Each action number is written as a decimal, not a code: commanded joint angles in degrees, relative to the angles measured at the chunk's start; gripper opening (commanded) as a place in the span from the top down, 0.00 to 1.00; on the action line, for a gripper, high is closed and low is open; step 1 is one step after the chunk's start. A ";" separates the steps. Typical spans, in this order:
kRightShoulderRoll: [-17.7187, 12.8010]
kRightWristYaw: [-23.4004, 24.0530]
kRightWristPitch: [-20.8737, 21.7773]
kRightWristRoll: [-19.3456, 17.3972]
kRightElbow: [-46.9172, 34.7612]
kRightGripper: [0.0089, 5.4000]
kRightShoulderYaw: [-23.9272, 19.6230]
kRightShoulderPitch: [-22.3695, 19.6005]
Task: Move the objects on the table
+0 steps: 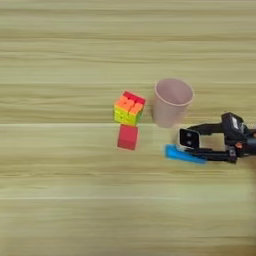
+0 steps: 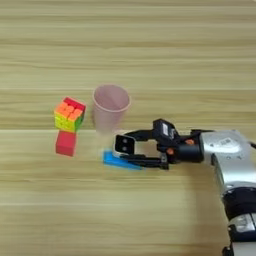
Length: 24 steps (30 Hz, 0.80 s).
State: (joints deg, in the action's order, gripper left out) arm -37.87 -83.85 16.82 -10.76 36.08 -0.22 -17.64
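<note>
Just beside cup (image 2: 110, 111): end effector (image 2: 128, 148).

The light is soft and even, and the table (image 1: 60, 60) looks bright with no strong glare. Shadows are weak: a faint one lies under the pink cup (image 1: 172, 101) and a thin one beside the red cube (image 1: 128, 136). Both views are a little blurry, so edges of small things look smeared.
</note>
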 commanded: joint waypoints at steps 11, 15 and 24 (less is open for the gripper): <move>-2.15 17.62 5.05 9.14 16.11 0.54 -1.02 -13.78; -1.67 20.43 5.88 11.40 19.72 0.54 -0.24 -15.19; -1.15 21.35 7.38 12.53 24.10 0.43 0.34 -16.67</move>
State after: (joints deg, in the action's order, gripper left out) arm -37.23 -64.21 23.27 1.74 61.37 0.60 -30.14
